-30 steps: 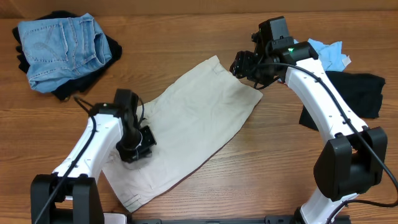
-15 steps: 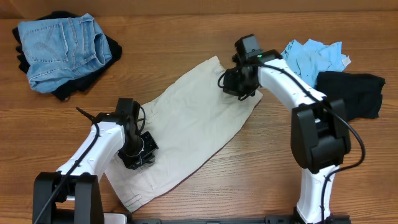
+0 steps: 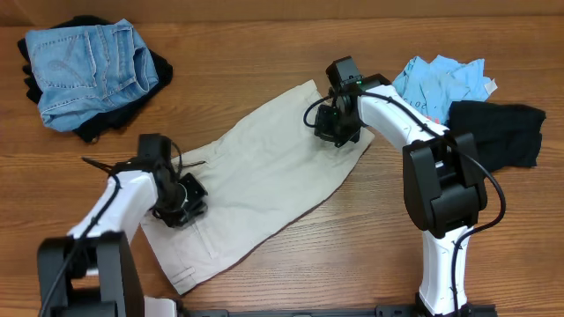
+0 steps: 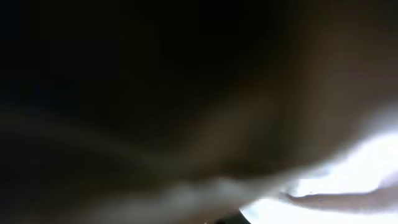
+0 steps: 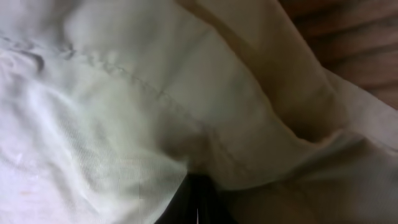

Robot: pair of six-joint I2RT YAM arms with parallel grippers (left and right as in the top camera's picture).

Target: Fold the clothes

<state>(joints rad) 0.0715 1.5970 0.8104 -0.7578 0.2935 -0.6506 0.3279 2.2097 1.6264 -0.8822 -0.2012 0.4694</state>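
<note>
On the wooden table (image 3: pixel 264 44) the cream trousers (image 3: pixel 264 176) lie spread on a slant between the two arms, much as they lay a second ago, though the near-left end looks tugged a little toward the left arm. The folded jeans (image 3: pixel 84 62) at the far left, the black garment (image 3: pixel 502 132) and the light-blue tee (image 3: pixel 441 77) at the far right have not stirred. What has changed is the right arm: a second ago it hung past the far-right edge of the trousers with its jaws wide, and now it has swung in over that corner. The right gripper (image 3: pixel 333 126) is clenched there, and its own camera shows cream cloth puckered right up against the dark fingers (image 5: pixel 196 199), so I take it to have the corner pinched. The left gripper (image 3: pixel 181 201) has slid a little leftward on the near end; its camera is dark and smeared, and I cannot tell whether it grips or has let go. To my eye the left end is about to be pulled away from me, straightening the trousers.
</note>
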